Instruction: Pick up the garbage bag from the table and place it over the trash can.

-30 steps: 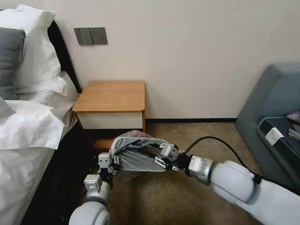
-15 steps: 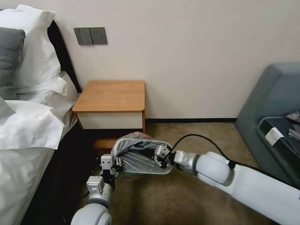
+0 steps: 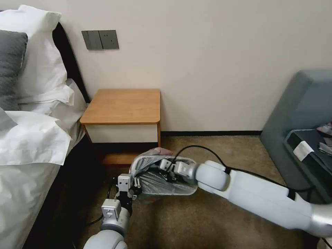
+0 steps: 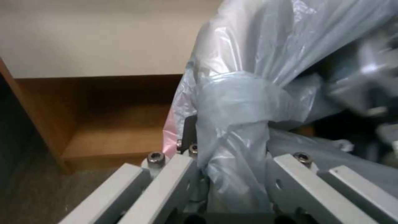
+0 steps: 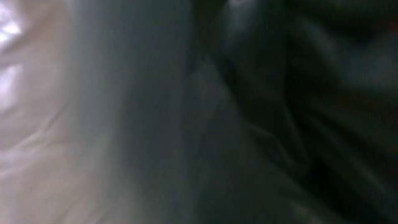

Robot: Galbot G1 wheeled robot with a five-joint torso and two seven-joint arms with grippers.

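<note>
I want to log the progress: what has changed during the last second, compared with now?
The right end effector pushed leftward, deeper into the garbage bag in the trash can. The left end effector shifted slightly right, still gripping the bag's edge. The table stayed as it was.

A: Non-task items, head view?
B: White pillows [image 3: 41, 58] and a grey cushion [image 3: 12, 65] at left, above rumpled white bed linen [image 3: 31, 145].
A: Wall?
B: Cream wall – dark grey switch panel [image 3: 100, 39] above, black baseboard [image 3: 211, 133] below.
A: Floor, right side?
B: Brown carpet [image 3: 207, 221]; a grey-blue sofa [image 3: 297, 110] at the right edge.
</note>
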